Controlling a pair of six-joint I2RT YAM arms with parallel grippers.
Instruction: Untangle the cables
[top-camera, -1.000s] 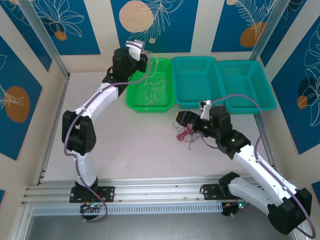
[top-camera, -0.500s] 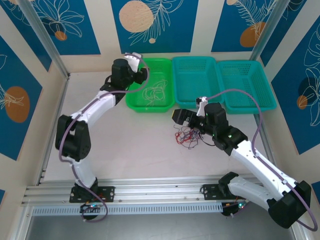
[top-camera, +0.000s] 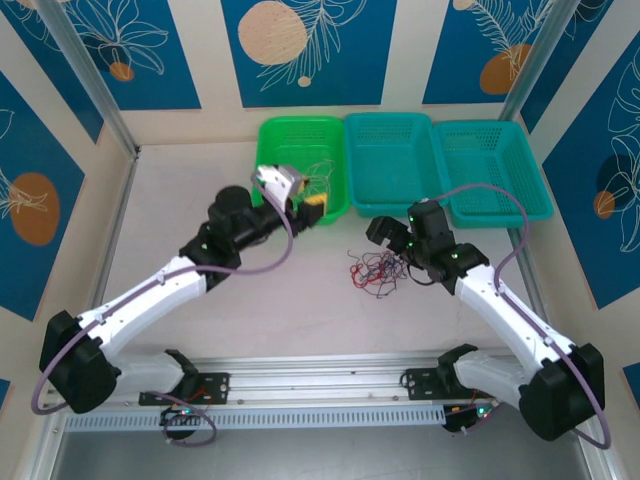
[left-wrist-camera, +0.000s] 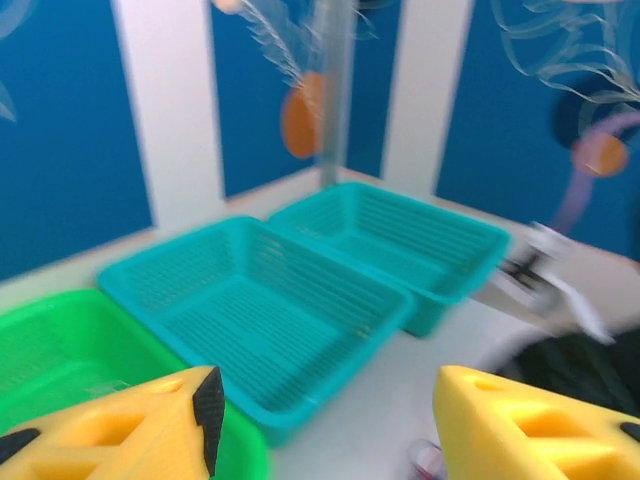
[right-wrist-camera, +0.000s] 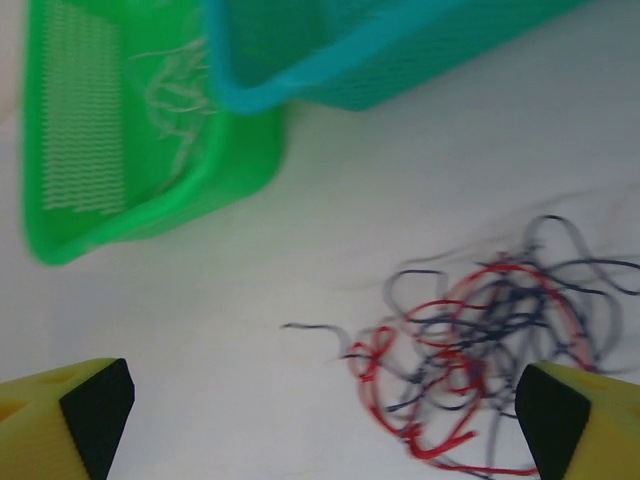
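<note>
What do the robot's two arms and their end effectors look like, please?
The left arm and right arm have white links with black joints, and a lilac cable loops along each. The left end effector and right end effector carry chunky yellow fingers with black inner pads.

walls (top-camera: 160, 50): blue panels w/ cream strips, orange discs, white leaf lines | table (top-camera: 290, 310): white | alu posts (top-camera: 87, 72) at corners

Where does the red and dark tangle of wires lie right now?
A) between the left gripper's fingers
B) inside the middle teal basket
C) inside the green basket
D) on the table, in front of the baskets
D: the red and dark tangle lies on the white table, outside the green basket, with no fingers closed on it.
</note>
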